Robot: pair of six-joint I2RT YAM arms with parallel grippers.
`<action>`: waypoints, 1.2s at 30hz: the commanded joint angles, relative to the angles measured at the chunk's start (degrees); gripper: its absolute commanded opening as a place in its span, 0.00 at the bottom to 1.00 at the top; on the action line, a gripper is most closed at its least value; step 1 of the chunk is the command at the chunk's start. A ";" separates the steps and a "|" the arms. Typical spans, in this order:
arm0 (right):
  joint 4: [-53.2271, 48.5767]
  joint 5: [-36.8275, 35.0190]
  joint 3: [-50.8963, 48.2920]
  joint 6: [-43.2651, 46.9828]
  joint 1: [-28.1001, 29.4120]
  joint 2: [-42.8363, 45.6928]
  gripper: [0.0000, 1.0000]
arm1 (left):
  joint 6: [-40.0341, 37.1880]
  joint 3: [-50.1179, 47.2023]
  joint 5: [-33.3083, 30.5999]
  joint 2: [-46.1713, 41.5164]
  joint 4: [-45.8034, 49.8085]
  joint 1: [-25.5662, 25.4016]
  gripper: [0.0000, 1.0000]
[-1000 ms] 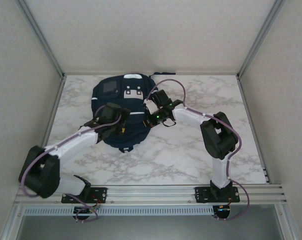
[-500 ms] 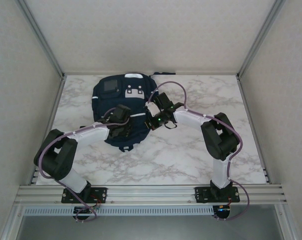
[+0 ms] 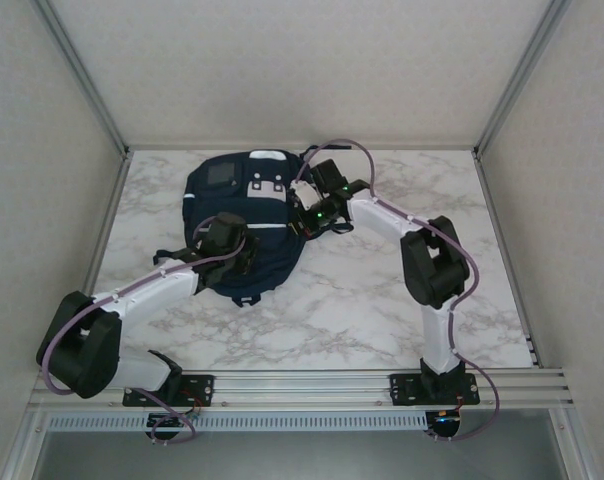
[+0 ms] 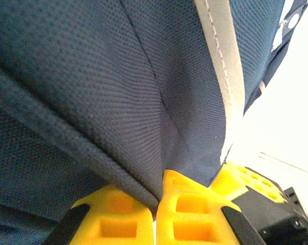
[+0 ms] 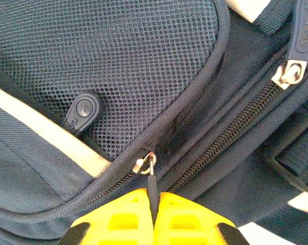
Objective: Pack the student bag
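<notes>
The student bag (image 3: pixel 210 208) lies flat on the marble table (image 3: pixel 382 300), in the far left part of the top, with its grey square patch (image 3: pixel 220 176) and white tabs (image 3: pixel 268 186) facing up towards the far edge. The left gripper (image 3: pixel 240 260) sits on the bag's near half. In the left wrist view its yellow fingers (image 4: pixel 113 212) are closed together on a raised fold of the navy fabric (image 4: pixel 93 76), and the fold runs down into the seam between them at the left gripper (image 4: pixel 156 204). A pale stripe (image 4: pixel 220 66) crosses the cloth just above. The right gripper (image 3: pixel 299 220) is at the bag's right edge. In its wrist view the right gripper (image 5: pixel 153 200) is clamped shut on a thin dark zipper pull (image 5: pixel 151 179), which hangs from a small metal slider (image 5: pixel 143 164) on a curved zip beside a mesh panel (image 5: pixel 118 51). A second zip (image 5: pixel 230 133) runs alongside it, teeth meshed, with its own slider (image 5: pixel 288 72) at the upper right. A small dark rubber tab (image 5: pixel 82 112) lies against the mesh. The inside of the bag is hidden, so what it holds cannot be told.
</notes>
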State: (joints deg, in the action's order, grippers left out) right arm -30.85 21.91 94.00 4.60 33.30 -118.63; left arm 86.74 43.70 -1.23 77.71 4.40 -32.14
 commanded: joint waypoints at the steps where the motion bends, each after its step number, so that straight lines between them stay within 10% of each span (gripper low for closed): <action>1: 1.83 -8.98 8.54 0.34 -3.28 -6.49 0.00 | -2.12 -0.90 1.22 -1.73 6.05 -0.28 0.00; 9: 2.53 -7.22 10.63 -4.34 -3.75 -5.77 0.00 | -3.89 -0.65 1.49 -2.94 5.31 -0.55 0.00; 11: 3.90 -5.14 7.57 -6.21 -3.76 -2.54 0.20 | -6.43 0.77 1.85 -2.19 5.52 -0.55 0.00; 15: 7.90 -5.40 -2.30 -9.55 -3.85 6.91 0.64 | -14.67 5.90 0.43 -1.33 9.74 -0.56 0.67; 19: 9.59 -19.25 -12.47 -12.70 -4.30 16.20 0.96 | -27.16 12.33 -5.01 -2.34 16.48 0.26 0.86; 27: 13.36 -51.18 -34.19 -15.76 -11.02 29.25 0.99 | -61.59 18.82 -28.08 -2.97 26.03 9.12 0.94; 36: 47.69 -48.83 -60.02 -9.43 -21.80 35.97 0.99 | -74.88 -2.81 -40.61 -5.07 -3.68 21.31 0.94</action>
State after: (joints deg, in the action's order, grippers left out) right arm -1.10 -27.38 38.89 -6.50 13.52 -84.77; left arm 17.96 44.99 -36.03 72.29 12.14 -14.31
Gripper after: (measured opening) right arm 0.987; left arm 0.943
